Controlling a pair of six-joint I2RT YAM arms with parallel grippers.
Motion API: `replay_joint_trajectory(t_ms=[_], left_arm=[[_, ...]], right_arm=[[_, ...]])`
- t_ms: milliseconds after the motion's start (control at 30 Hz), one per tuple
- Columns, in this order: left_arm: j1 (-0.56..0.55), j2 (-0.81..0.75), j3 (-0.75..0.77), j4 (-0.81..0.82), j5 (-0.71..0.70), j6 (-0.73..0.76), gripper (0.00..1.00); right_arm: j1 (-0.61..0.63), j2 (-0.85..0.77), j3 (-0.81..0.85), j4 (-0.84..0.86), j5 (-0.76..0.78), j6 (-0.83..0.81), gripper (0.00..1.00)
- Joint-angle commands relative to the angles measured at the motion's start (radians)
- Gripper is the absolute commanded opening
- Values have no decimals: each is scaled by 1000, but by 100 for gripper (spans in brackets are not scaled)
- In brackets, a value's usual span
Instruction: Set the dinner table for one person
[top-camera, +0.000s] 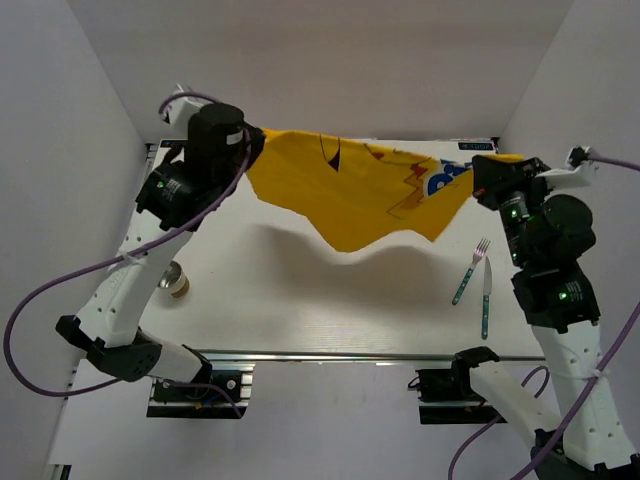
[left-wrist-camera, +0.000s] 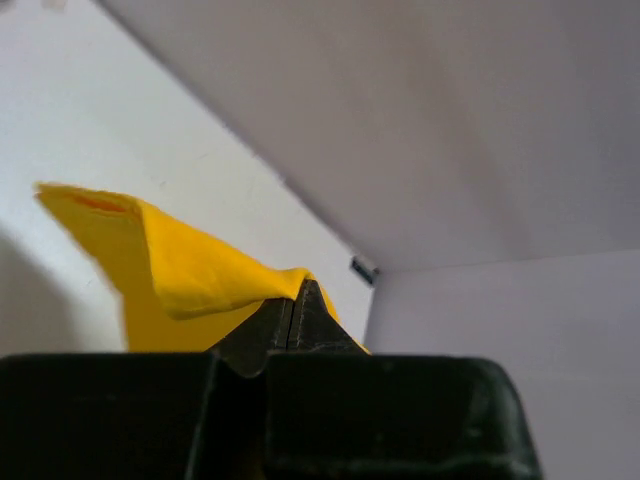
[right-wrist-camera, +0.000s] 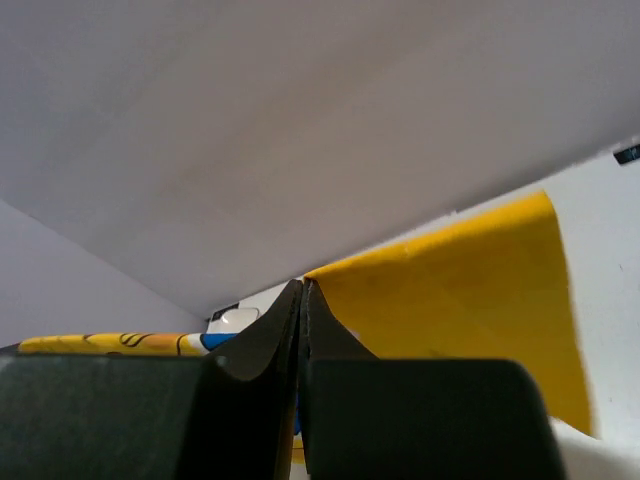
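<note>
Yellow cloth (top-camera: 350, 190) is pinched at one corner by the left gripper (left-wrist-camera: 294, 303) and at another by the right gripper (right-wrist-camera: 302, 298), both clamped tight on it. Held this way it hangs stretched and sagging above the white dinner table (top-camera: 300, 300), probably so it can be laid flat. A fork (top-camera: 470, 272) and knife (top-camera: 486, 300) lie to the right, a cup (top-camera: 176, 281) to the left.

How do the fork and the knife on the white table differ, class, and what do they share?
The fork ends in tines; the knife ends in a plain blade. The fork lies slanted, while the knife lies nearly straight front to back. The fork is on the left of the pair, the knife on the right. Both have teal handles and lie flat on the table.
</note>
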Motion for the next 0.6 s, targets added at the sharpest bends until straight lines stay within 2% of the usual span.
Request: replay_joint_trajectory(t_ms=[0, 133, 367, 400, 433, 567], left_arm=[[12, 80, 121, -39, -63, 84, 0], [49, 135, 162, 39, -48, 132, 0], [105, 239, 210, 355, 20, 337, 0], [121, 253, 221, 356, 28, 356, 0], [131, 267, 233, 410, 61, 377, 0], [202, 367, 377, 454, 182, 438, 0]], right_arm=[[-5, 145, 98, -61, -20, -68, 0], [-3, 305, 248, -71, -51, -86, 0], [-20, 569, 494, -58, -123, -189, 0], [-17, 595, 526, -54, -135, -200, 0], [-29, 626, 559, -51, -147, -208, 0], [-48, 779, 784, -71, -249, -255, 0]])
